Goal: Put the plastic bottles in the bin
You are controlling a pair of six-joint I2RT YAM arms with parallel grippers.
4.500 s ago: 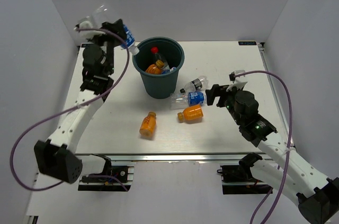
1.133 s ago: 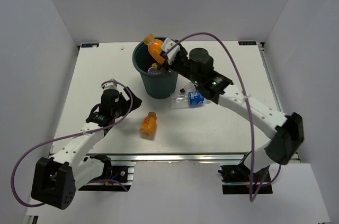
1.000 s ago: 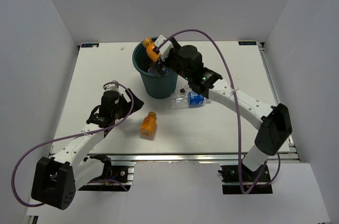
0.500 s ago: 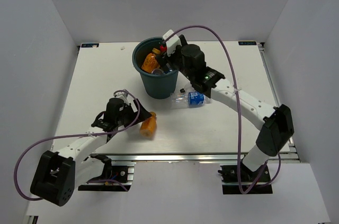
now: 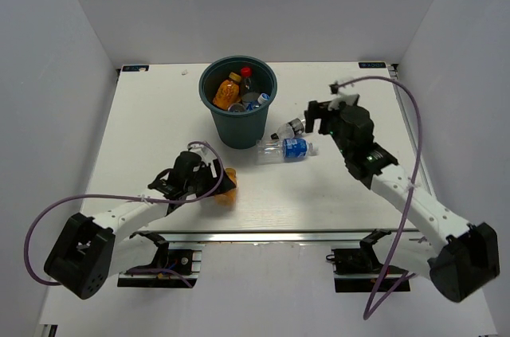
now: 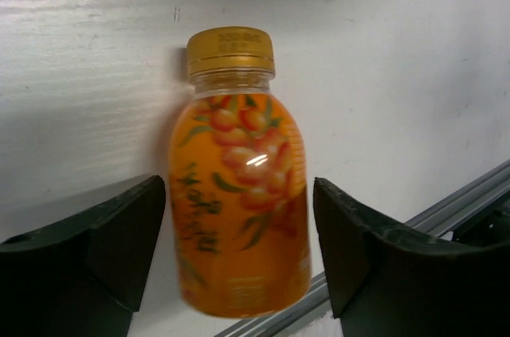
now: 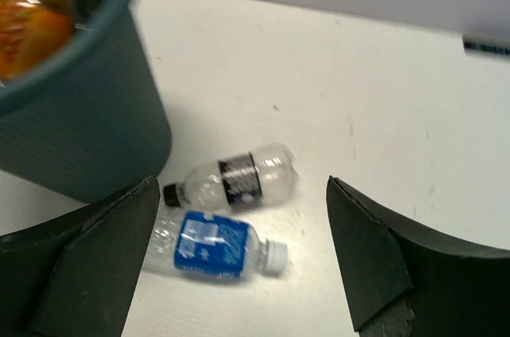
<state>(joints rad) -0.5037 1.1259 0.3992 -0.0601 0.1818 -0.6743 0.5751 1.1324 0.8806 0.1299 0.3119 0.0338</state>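
Top view: left hand [image 5: 217, 182] sits low on the worktop [image 5: 143, 114], open around an orange bottle [image 5: 229, 195] lying at its fingertips. The right hand [image 5: 313, 116] is open and empty, with a blue-label bottle [image 5: 288, 149] and a dark-label clear bottle [image 5: 292, 126] lying just ahead of it and the bin [image 5: 239, 128], holding more bottles [image 5: 229, 92], beyond them.

Left wrist view: the orange bottle lies between the two spread fingers [image 6: 103, 233], cap pointing away from the hand, neither finger visibly pressing it.

Right wrist view: fingers wide apart, nothing held. Both clear bottles lie ahead between them, with the bin ahead to the left.
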